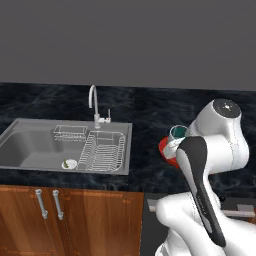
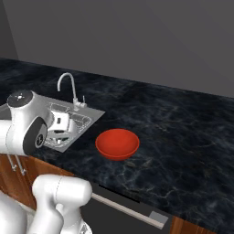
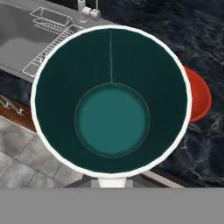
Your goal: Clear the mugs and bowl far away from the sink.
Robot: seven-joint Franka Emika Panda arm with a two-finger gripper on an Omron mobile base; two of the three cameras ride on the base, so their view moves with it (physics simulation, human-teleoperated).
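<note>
The mug (image 3: pixel 112 103) sits right under the hand camera, seen from above: a white rim and a dark teal-green inside. It hangs over the counter's front edge, and my gripper (image 1: pixel 175 143) is shut on it, its fingers hidden by the mug and my arm. From the left base camera the mug (image 1: pixel 178 132) shows just above the red bowl (image 1: pixel 166 150). That bowl (image 2: pixel 117 143) rests on the black counter a little right of the sink (image 2: pixel 89 114), and its edge (image 3: pixel 199 98) peeks out behind the mug.
The steel sink (image 1: pixel 30 145) holds a wire dish rack (image 1: pixel 102 151) and a small wire basket (image 1: pixel 70 132), with a curved faucet (image 1: pixel 93 101) behind. Black marble counter (image 2: pixel 183 132) stretches far to the right. Wooden cabinet doors (image 1: pixel 75 215) lie below.
</note>
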